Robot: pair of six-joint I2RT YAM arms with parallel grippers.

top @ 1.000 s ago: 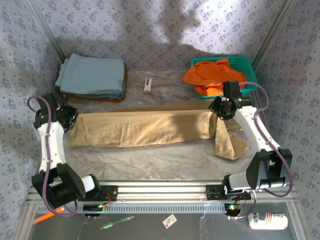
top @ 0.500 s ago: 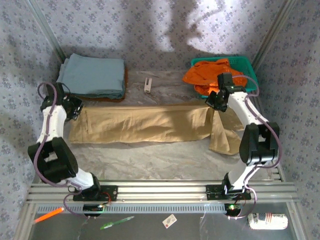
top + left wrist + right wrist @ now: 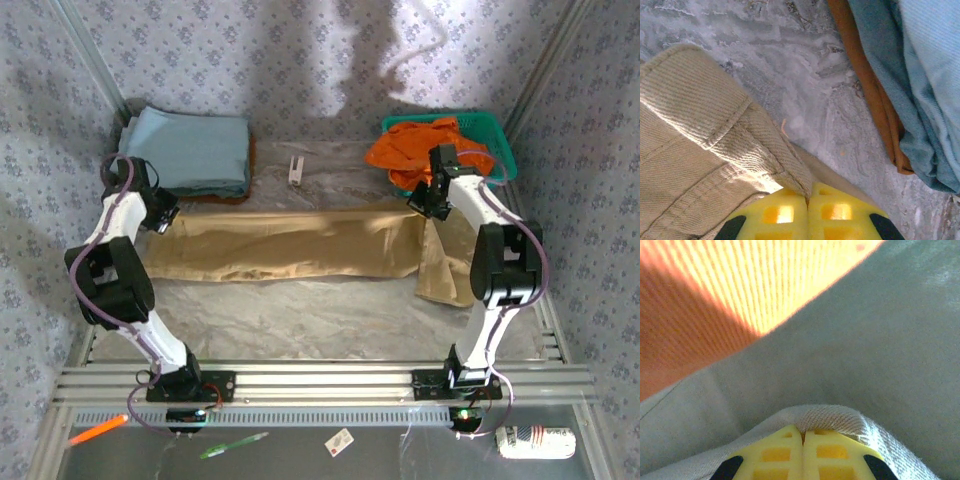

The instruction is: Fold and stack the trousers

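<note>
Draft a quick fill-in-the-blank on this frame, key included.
1. The left gripper and right gripper are both ___ on the tan trousers.
2. The orange garment lies in a ___ basket.
3. The folded light blue cloth lies at the table's far ___.
Missing: shut; green; left.

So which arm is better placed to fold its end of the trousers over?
Probably the right. Both the left gripper and right gripper are shut on the trousers, but the right holds the end far from the blue stack; carrying it leftward would land the fold beside that stack.
</note>
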